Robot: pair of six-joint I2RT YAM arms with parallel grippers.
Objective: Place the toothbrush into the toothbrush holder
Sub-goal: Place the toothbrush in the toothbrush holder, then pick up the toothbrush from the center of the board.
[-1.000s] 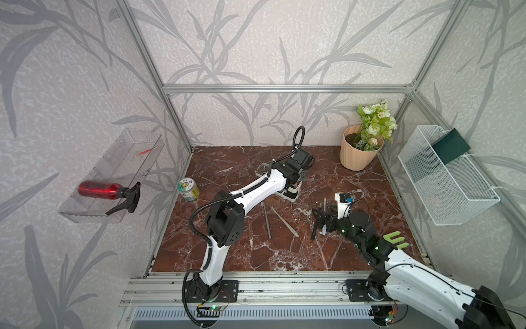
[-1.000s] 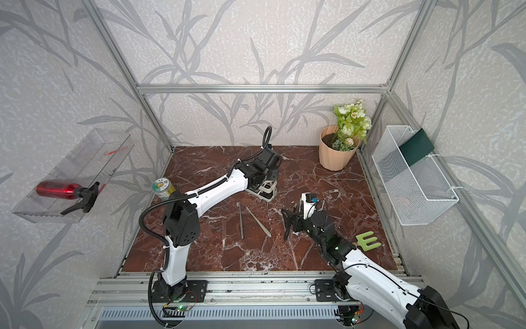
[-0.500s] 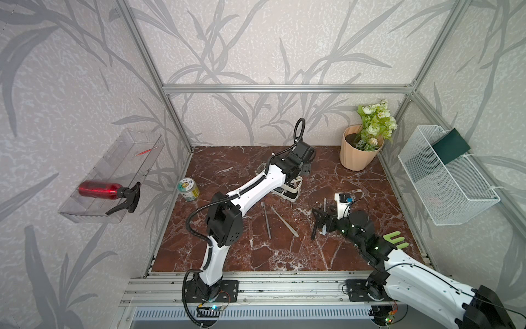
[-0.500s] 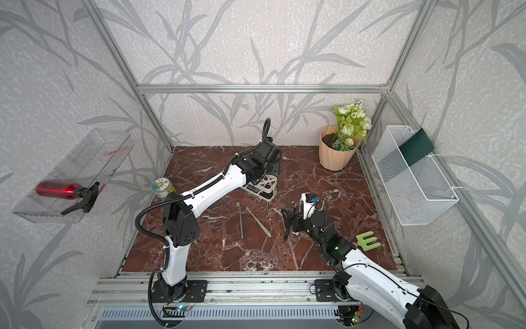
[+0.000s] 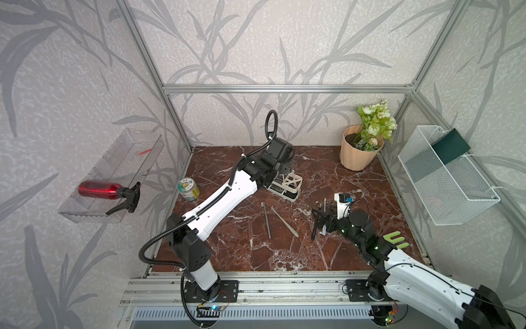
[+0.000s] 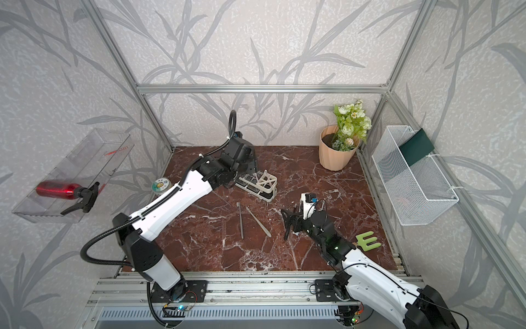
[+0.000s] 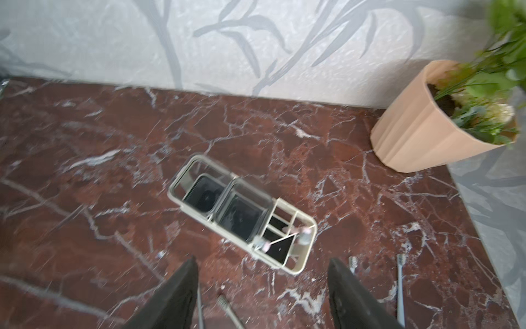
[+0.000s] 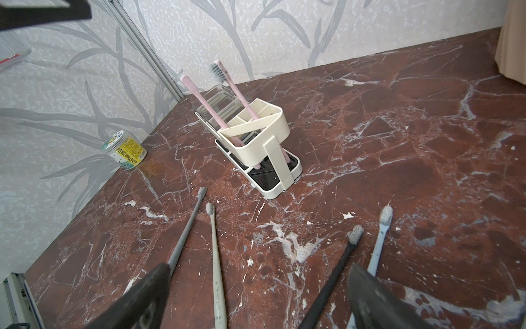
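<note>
The cream toothbrush holder (image 5: 287, 186) (image 6: 260, 186) (image 8: 264, 134) (image 7: 301, 256) stands on the marble floor, with two pink toothbrushes (image 8: 203, 99) leaning in its divider end. My left gripper (image 7: 263, 266) hangs open and empty well above it. On the floor lie a grey toothbrush (image 5: 266, 220) (image 8: 185, 236) and a pale green one (image 5: 284, 218) (image 8: 216, 256). A black one (image 8: 336, 270) and a light blue one (image 8: 380, 242) lie closer to my right gripper (image 8: 259, 269) (image 5: 320, 225). That gripper is open low over the floor, holding nothing.
A peach flower pot (image 5: 357, 153) stands at the back right. A white mesh basket (image 5: 447, 176) hangs on the right wall. A small jar (image 5: 188, 189) sits at the left edge and a green E-shaped piece (image 5: 395, 239) by the right arm. A clear shelf carries a red spray bottle (image 5: 99, 190).
My left gripper has opened and drawn up and back from the holder's divider end. The right arm has not moved.
</note>
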